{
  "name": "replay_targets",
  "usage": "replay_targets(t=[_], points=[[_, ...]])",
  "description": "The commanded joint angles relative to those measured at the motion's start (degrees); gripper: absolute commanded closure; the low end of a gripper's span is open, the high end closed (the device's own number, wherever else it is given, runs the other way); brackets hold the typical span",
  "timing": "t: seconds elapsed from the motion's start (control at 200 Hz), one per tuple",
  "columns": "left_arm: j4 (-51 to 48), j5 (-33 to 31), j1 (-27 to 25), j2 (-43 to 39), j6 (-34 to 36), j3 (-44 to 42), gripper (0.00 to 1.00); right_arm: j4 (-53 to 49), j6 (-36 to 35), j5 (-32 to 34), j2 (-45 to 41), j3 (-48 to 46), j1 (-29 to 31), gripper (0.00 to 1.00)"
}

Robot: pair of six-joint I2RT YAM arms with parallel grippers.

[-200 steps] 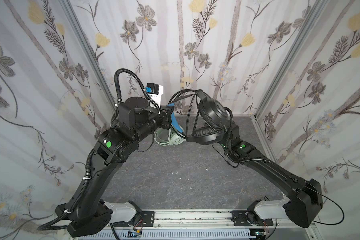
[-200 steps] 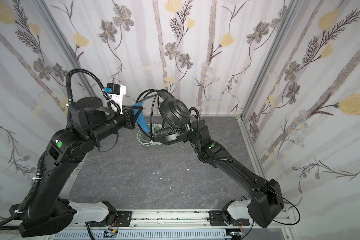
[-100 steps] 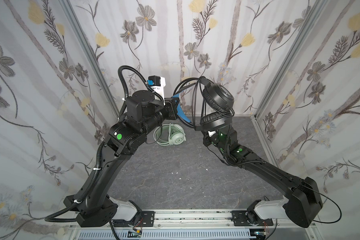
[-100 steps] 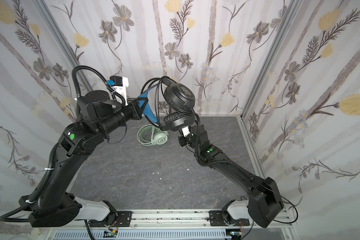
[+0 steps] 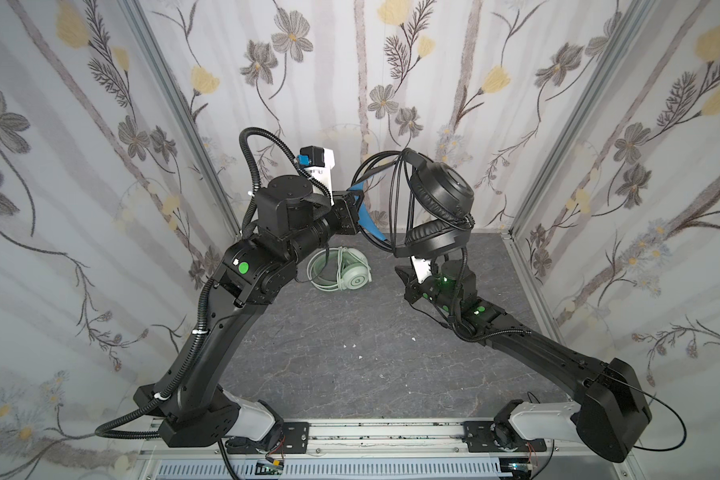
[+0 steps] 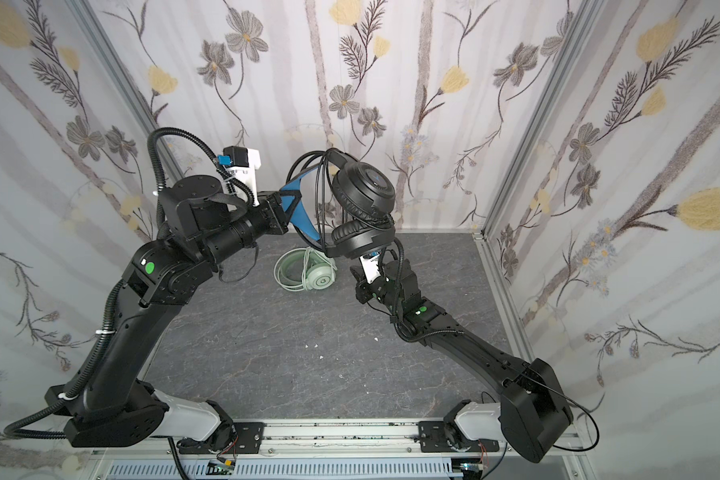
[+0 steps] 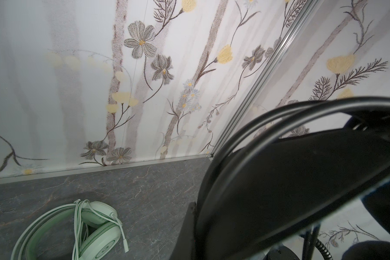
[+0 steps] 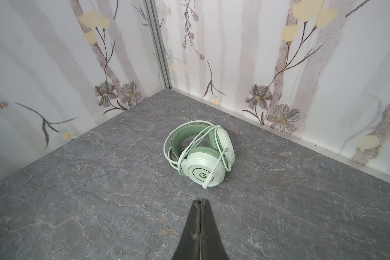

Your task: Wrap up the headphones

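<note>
**Aloft near the back wall in both top views:** a black over-ear headset (image 5: 441,193) (image 6: 364,191) with padded cups, hanging well clear of the dark grey marbled tabletop (image 5: 350,353) (image 6: 292,357). Clenched on its blue inner headband (image 5: 371,226) (image 6: 306,226), the left gripper (image 5: 357,203) (image 6: 292,201), reaching in from the left side. Looped several times over the headband beside the upper cup, a thin black cable (image 5: 395,195) (image 6: 320,195). Filling much of the left wrist view, the same dark band and cable strands.

**Just beneath the lower cup in both top views:** the right gripper (image 5: 400,275) (image 6: 355,276) (image 8: 200,200), fingers pressed flat together on nothing. Impossible to tell from these angles whether touching the cup above. Pointed, in the right wrist view, toward the second headset and apart from it.

**Flat on the tabletop toward the back, between the two arms:** a pale mint green over-ear headset (image 5: 344,272) (image 6: 308,272) (image 7: 92,227) (image 8: 200,153). Wound around its band and cups, a whitish cable (image 8: 214,167), with the plug end lying across the outer face of one cup. On three sides, white wallpaper (image 5: 391,62) with grey and yellow flowers.
</note>
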Motion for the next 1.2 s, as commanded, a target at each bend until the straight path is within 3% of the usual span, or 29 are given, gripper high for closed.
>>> replay_targets(t=[0.0,0.23,0.749,1.039,1.199], points=[[10.5,0.4,0.0,0.1,-3.7,1.5,1.0,0.2,1.7,-1.4,0.6,-0.6,0.1,0.94],[11.1,0.6,0.0,0.4,-4.2,2.0,1.0,1.5,2.8,-2.2,1.8,-0.6,0.3,0.89],[12.5,1.9,0.5,0.1,-5.7,2.0,1.0,7.9,7.2,-6.3,6.8,-1.5,0.3,0.88],[13.8,0.6,1.9,-0.2,-7.3,0.5,1.0,7.9,8.0,-8.2,9.9,-2.6,0.5,1.0],[14.5,-0.7,3.6,0.7,-7.6,1.0,1.0,3.3,5.4,-6.0,7.9,-2.8,2.8,1.0]])
